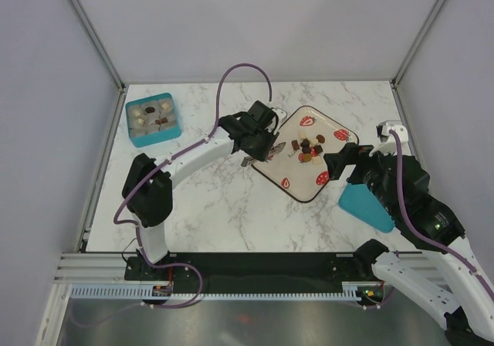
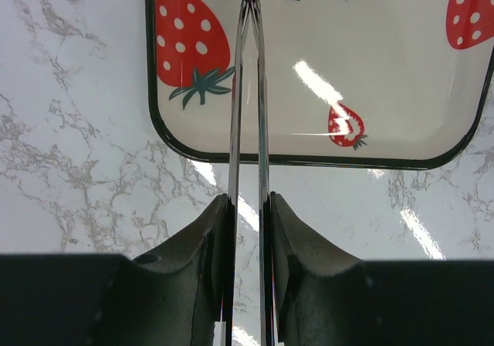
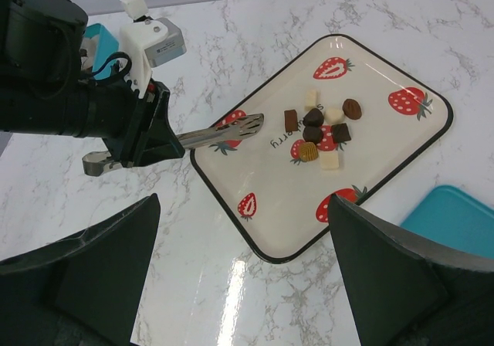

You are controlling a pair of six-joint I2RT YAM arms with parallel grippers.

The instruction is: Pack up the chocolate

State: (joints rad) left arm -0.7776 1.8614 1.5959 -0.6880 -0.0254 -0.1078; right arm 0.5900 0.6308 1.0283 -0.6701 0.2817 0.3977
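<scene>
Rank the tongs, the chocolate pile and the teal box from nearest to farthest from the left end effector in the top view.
1. tongs: clamped in the left end effector itself, tips reaching right over the tray.
2. chocolate pile: to its right, mid-tray.
3. teal box: well off to its left, plainly farthest.

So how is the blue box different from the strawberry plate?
The blue box is smaller and split into compartments; the strawberry plate is bigger and undivided. The box is teal; the plate is cream with red prints and a dark rim. Both hold chocolate pieces.
</scene>
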